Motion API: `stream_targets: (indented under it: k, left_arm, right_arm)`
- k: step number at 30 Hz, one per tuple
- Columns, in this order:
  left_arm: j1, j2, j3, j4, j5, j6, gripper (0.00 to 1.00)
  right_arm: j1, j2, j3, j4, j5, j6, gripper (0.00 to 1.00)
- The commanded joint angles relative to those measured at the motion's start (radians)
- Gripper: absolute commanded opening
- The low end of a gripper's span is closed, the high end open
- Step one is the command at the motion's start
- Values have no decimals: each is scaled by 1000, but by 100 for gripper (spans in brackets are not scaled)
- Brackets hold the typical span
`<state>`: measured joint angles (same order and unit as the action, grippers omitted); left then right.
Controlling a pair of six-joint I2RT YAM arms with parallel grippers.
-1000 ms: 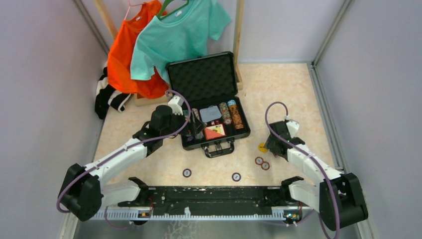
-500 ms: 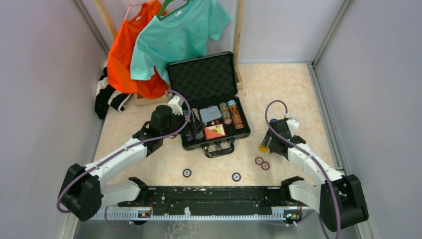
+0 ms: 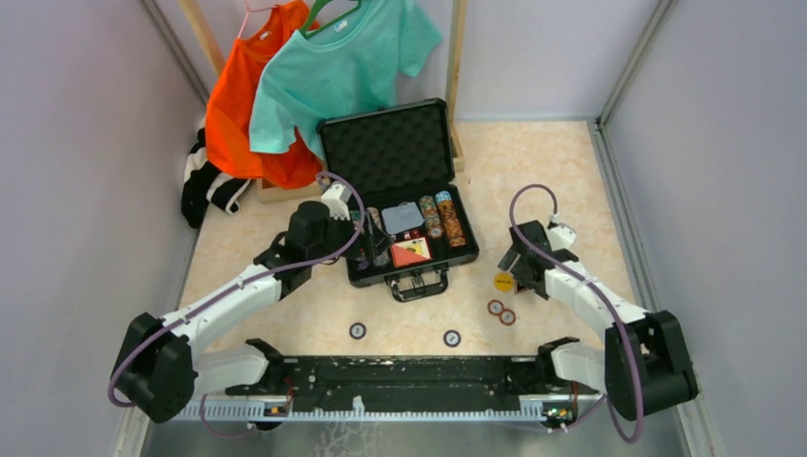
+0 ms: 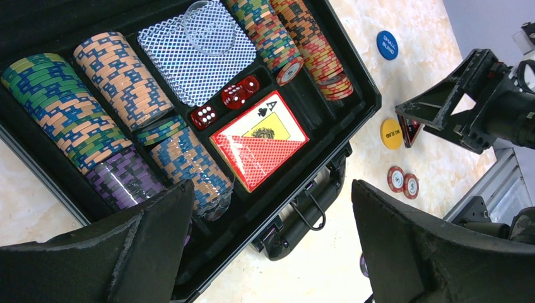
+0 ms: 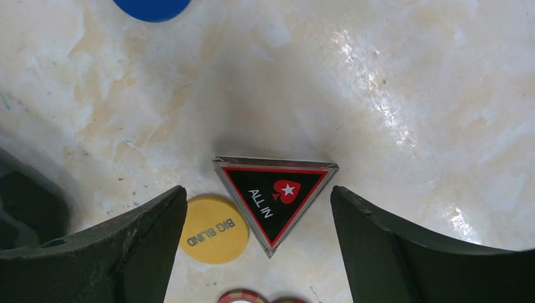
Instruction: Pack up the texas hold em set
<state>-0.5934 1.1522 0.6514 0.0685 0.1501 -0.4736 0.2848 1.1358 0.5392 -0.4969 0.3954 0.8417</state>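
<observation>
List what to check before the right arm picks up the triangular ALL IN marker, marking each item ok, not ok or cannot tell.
1. Right jaws open and empty: ok.
2. Triangular marker lying between them, touching neither: ok.
3. Yellow button well clear of the marker: not ok, it lies close beside it.
4. Case lid open: ok.
5. Free slot in the case for the marker: cannot tell.
6. Left jaws away from the case: not ok, open above its chips.
</observation>
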Motion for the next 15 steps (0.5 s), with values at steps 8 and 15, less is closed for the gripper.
stream_targets:
  k: [8, 15]
  left_arm:
    - [-5, -8, -13, 20, -1, 12, 99]
    - [-5, -2, -12, 20, -3, 13, 99]
  right_arm:
    - [-5, 25, 25, 43, 77, 198, 85]
    - [-6, 57, 34, 45, 96, 279, 85]
